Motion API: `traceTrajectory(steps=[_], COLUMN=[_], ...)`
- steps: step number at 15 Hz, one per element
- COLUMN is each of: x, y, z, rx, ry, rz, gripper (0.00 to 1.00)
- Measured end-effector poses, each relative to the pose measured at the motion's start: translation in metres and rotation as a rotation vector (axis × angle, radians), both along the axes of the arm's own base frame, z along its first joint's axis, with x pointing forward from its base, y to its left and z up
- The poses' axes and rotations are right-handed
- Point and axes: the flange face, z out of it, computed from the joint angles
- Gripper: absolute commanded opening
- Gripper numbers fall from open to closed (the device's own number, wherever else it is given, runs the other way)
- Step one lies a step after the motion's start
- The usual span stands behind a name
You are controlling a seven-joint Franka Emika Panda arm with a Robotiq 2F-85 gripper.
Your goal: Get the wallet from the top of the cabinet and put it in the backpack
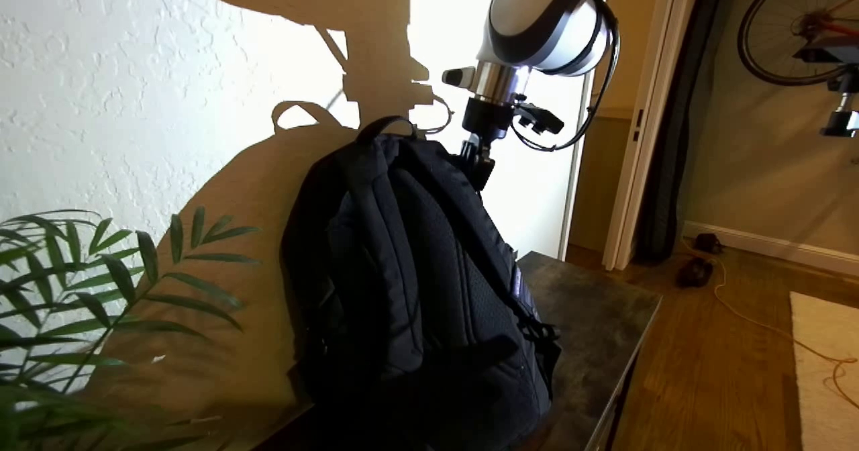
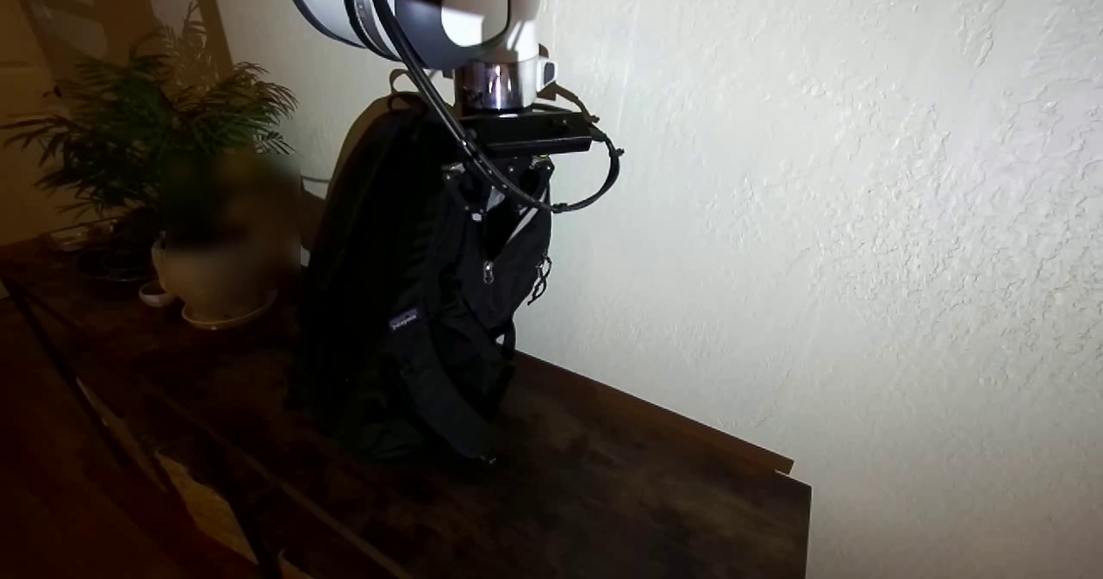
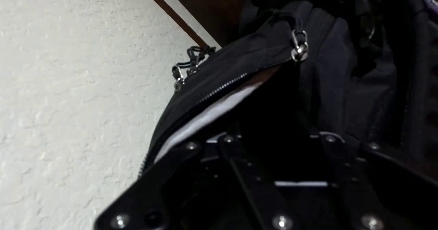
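The black backpack stands upright on the dark cabinet top; both also show in an exterior view, the backpack leaning near the wall on the cabinet top. My gripper points down at the top of the backpack, partly behind it in an exterior view. In the wrist view the gripper has its fingers spread at the unzipped opening of the backpack. The fingertips are lost in the dark inside. A white strip lies along the zipper edge. No wallet can be made out.
A textured white wall stands close behind the backpack. A leafy plant is beside the backpack; its pot stands on the cabinet. A loose cable hangs round the gripper. Metal zipper pulls stick out at the opening.
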Motion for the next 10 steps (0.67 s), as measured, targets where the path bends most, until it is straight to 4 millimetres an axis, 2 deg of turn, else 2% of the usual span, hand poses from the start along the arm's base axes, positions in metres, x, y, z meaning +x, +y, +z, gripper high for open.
traceTrajectory(steps=[4,10], x=[0.001,-0.004], y=[-0.003,-0.013], z=[0.012,0.036], rx=[0.016,0.029], ry=[-0.016,0.0], rz=[-0.017,-0.124], gripper=[0.98,1.0])
